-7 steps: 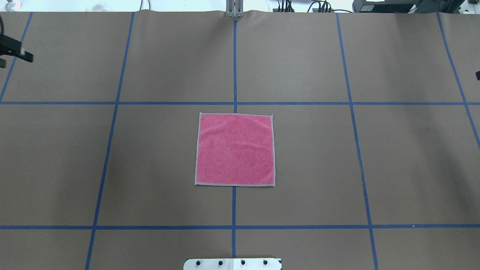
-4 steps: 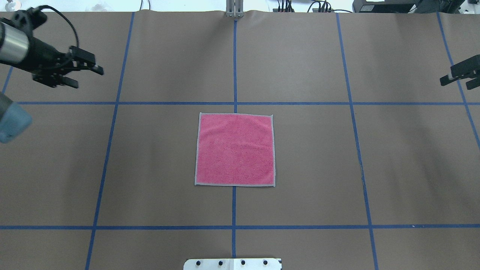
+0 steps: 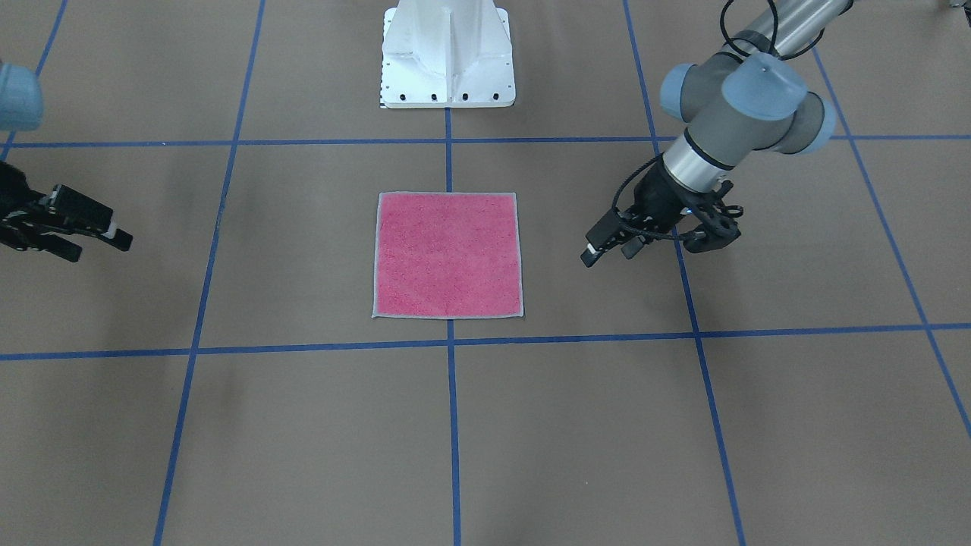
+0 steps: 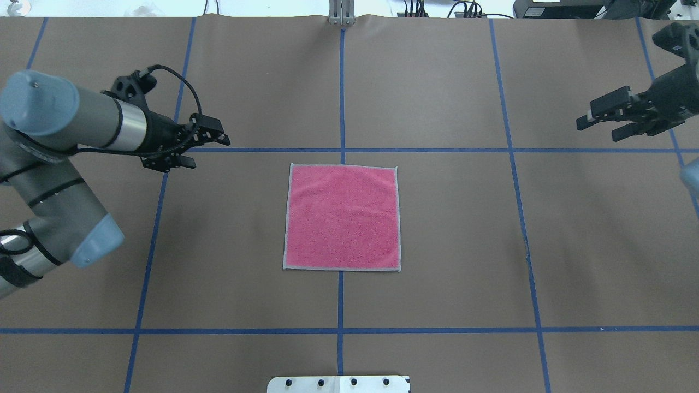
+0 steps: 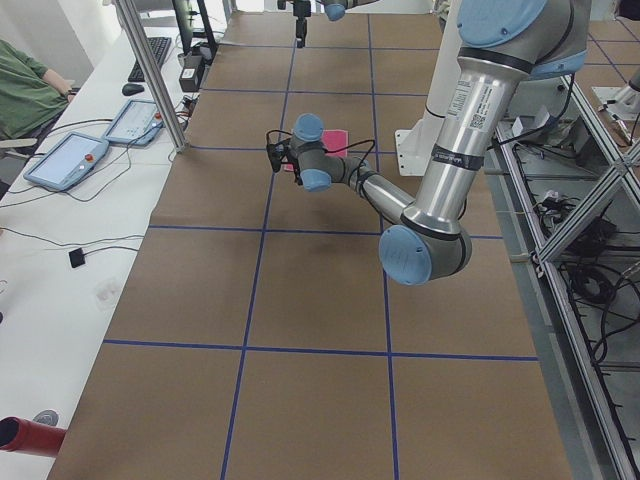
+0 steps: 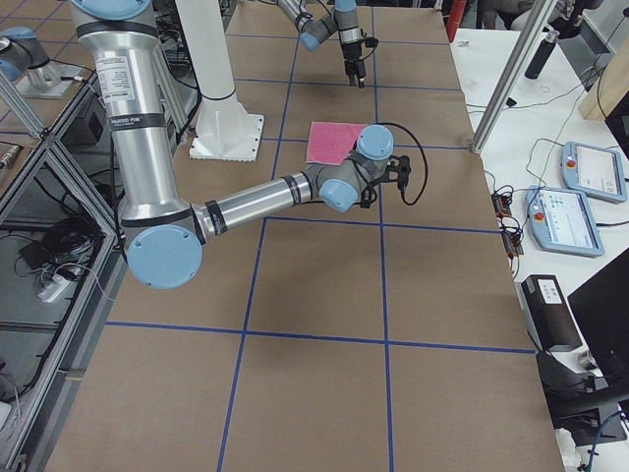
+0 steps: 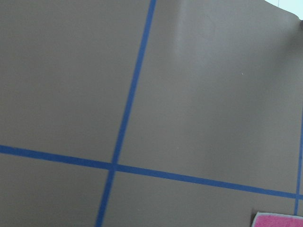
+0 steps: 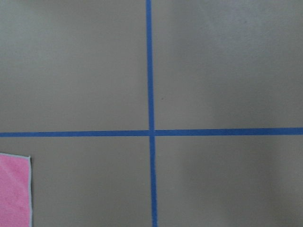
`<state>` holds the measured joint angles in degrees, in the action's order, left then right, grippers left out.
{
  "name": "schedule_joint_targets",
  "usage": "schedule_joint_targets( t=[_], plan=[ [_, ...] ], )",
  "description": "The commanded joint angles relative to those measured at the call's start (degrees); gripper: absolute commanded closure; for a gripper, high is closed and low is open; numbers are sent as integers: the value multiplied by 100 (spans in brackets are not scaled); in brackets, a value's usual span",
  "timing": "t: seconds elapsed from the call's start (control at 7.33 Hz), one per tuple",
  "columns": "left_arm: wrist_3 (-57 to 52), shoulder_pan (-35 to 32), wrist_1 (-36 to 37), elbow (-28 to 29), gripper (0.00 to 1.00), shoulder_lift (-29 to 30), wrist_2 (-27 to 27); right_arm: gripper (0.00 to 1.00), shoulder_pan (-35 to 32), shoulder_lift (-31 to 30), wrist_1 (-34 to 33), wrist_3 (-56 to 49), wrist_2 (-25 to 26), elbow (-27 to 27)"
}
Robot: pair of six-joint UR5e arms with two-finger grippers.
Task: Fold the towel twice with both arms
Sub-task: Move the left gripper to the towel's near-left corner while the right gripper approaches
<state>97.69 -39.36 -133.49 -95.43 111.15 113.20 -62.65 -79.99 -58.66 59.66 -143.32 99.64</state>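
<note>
Towel point(image 4: 342, 217) lies flat between left gripper point(image 4: 209, 153) and right gripper point(image 4: 598, 131), jaws apart.

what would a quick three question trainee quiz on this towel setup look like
1. Multiple choice: which face of the towel is up? A) pink B) dark grey C) white
2. True or false: the towel has already been folded once.
3. Short answer: whose jaws are nearer the towel, those of the left arm or the right arm?

Key: 1 A; 2 false, it lies flat and square; 3 the left arm.
</note>
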Motion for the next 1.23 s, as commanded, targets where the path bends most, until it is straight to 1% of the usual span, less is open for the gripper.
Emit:
schedule_joint_targets(
  t=[0.0, 0.27, 0.41, 0.55, 0.82, 1.09],
  plan=[
    [153, 515, 7, -20, 0, 231, -97, 0, 393, 123, 117, 239, 155, 29],
    [145, 876, 34, -20, 1, 302, -140, 0, 438, 115, 180, 239, 164, 3],
    [145, 1095, 34, -11, 1, 294, -419, 0, 464, 115, 180, 239, 164, 12],
    [145, 1263, 34, -11, 2, 302, -518, 0, 473, 115, 180, 239, 164, 29],
    [101, 1343, 34, -11, 9, 276, -527, 0, 473, 123, 180, 239, 155, 12],
    [92, 1465, 34, -2, 9, 276, -536, 0, 482, 124, 180, 239, 164, 12]
  ],
)
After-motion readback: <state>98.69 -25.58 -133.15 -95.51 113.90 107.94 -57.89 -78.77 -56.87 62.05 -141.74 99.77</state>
